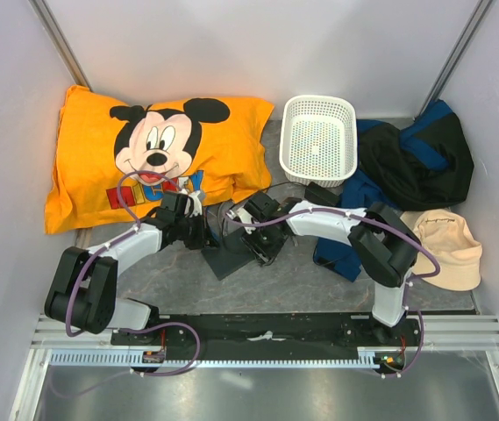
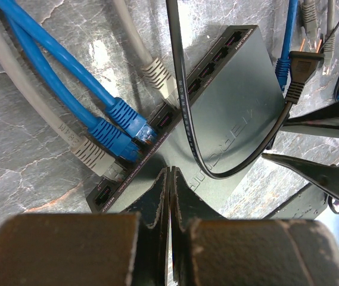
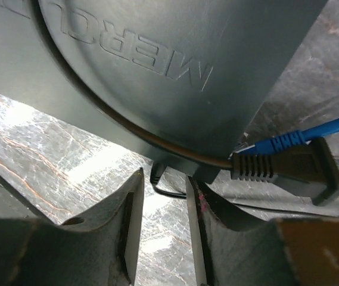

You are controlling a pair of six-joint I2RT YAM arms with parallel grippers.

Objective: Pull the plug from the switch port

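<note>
Jaws are shown clenched empty on the left gripper (image 2: 169, 174) and parted on the right gripper (image 3: 164, 182), flanking the flat dark-grey switch box (image 2: 235, 101) on the grey marbled table (image 2: 26, 179). The box should be pinned while its small black plug (image 3: 156, 174) is drawn straight out.

On the grey marbled table (image 1: 302, 281), an orange pillow (image 1: 82, 167) printed with a cartoon mouse fills the 10 o'clock corner, its near edge slumped toward the middle. A white plastic basket (image 1: 319, 100) with perforated walls stands upright at 1 o'clock. Just beside it at 2 o'clock, a dark blue and black garment (image 1: 416, 162) lies crumpled. A beige cap (image 1: 446, 246) rests at 3 o'clock, touching the garment. In the left wrist view, a black two-prong plug (image 2: 297, 71) lies at 1 o'clock.
</note>
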